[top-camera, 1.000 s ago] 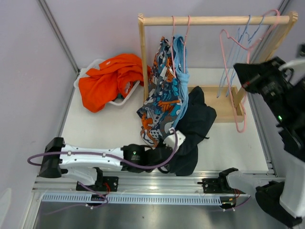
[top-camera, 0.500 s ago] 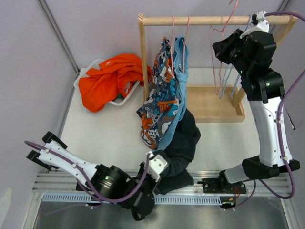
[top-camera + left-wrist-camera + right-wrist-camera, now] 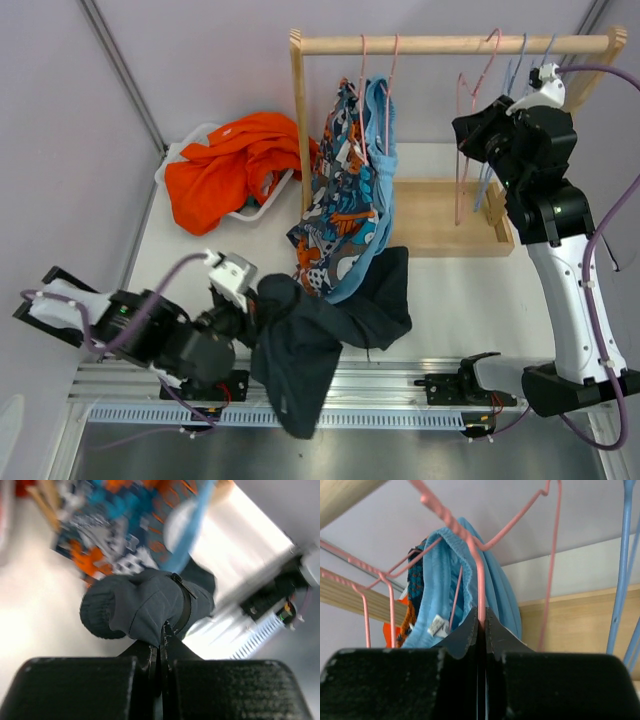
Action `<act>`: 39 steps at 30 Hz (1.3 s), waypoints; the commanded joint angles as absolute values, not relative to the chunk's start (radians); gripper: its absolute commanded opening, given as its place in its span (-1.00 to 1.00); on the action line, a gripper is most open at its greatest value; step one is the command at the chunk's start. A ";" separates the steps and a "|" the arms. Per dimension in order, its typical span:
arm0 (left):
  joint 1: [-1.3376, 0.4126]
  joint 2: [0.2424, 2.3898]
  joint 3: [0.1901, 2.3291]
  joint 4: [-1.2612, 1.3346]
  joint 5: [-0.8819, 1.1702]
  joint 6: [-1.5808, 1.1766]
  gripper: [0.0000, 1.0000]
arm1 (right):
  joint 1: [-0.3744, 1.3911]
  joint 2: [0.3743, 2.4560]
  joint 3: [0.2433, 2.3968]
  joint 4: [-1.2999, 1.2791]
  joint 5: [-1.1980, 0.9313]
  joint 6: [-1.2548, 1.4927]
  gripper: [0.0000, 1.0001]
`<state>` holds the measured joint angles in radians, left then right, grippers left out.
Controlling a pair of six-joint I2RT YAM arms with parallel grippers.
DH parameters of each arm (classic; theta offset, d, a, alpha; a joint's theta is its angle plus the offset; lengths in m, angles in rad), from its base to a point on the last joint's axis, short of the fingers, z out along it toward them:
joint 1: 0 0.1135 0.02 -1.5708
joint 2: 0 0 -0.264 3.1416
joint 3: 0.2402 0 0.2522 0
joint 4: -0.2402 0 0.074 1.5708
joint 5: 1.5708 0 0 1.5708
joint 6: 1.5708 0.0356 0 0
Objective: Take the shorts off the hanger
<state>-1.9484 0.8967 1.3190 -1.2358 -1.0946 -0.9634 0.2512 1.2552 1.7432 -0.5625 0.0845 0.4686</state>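
Note:
The near-black navy shorts (image 3: 320, 335) lie off the rack, draped over the table's near edge. My left gripper (image 3: 252, 298) is shut on their fabric; in the left wrist view the gripper (image 3: 162, 630) pinches a fold of the navy shorts (image 3: 145, 605). The cartoon-print shorts (image 3: 340, 200) and light blue shorts (image 3: 381, 165) hang on pink hangers from the wooden rail (image 3: 450, 43). The orange-red shorts (image 3: 230, 165) lie in a basket. My right gripper (image 3: 472, 128) is shut on an empty pink hanger (image 3: 462, 150), pinching its wire (image 3: 481, 580). The teal-green shorts are hidden.
A white basket (image 3: 262, 205) stands at the back left. The rack's wooden base (image 3: 440, 215) and left post (image 3: 298, 120) stand in the middle. Empty blue hangers (image 3: 515, 70) hang at the rail's right end, next to my right arm.
My left arm has swung left and dragged the navy shorts toward the near left. My right gripper has lowered a little with the pink hanger, whose hook now sits at the rail.

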 commanded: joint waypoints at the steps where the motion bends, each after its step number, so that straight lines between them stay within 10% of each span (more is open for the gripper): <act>1: -1.847 0.807 1.376 -1.070 -1.172 -0.629 -1.00 | 0.252 1.186 1.695 -0.575 0.063 0.451 -1.00; 9: -1.585 0.785 1.519 -0.680 -1.146 -0.036 -1.00 | 0.242 1.155 1.641 -0.549 0.055 0.445 -1.00; 27: -0.832 0.997 1.675 -0.549 -0.611 0.097 -1.00 | 0.218 1.351 1.907 -0.488 0.011 0.486 -1.00; 39: -0.238 1.593 2.546 -0.719 -0.209 -0.073 -1.00 | 0.176 1.325 1.634 -0.403 -0.052 0.528 -1.00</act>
